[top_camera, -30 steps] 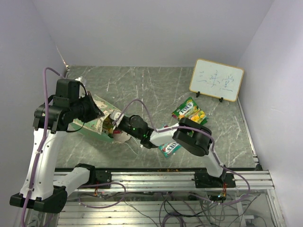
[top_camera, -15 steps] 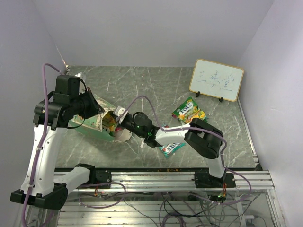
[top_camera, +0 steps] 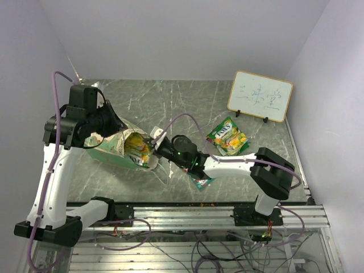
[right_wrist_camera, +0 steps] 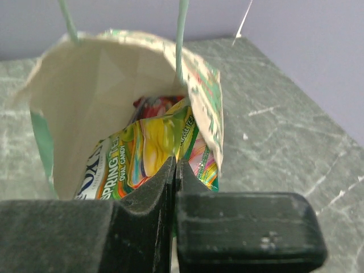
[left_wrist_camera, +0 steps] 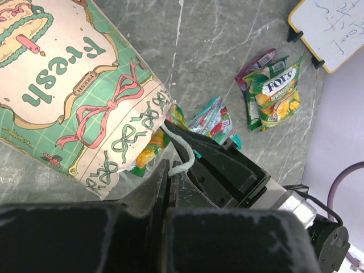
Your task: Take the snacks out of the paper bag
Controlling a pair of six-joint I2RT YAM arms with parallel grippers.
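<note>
Four snack packets lie out on the marbled grey-green table (top_camera: 170, 108): a green-yellow packet (top_camera: 230, 136) rests on top of another green packet and a purple one (left_wrist_camera: 257, 61) near the whiteboard (top_camera: 260, 95), and a teal-and-pink packet (top_camera: 202, 181) lies partly under the right arm's forearm. The paper bag (top_camera: 111, 147) lies on its side at the left of the table, its printed mint-green face up and its mouth turned to the right, towards the right arm. The left gripper (left_wrist_camera: 169, 169) hangs just above the rim of the mouth, jaws clamped on a string handle (left_wrist_camera: 181, 149) that runs taut from the bag's edge up to its fingertips. The right gripper (right_wrist_camera: 175, 168) sits right at the bag's mouth, its jaws pressed together with no gap between them. Its tip meets the lower edge of a yellow-green packet in the bag (right_wrist_camera: 145, 151), which pokes a little way out of the opening; whether that edge is nipped between the jaws cannot be told. Deeper inside, a red-pink packet (right_wrist_camera: 154, 105) shows behind it against the cream lining.
</note>
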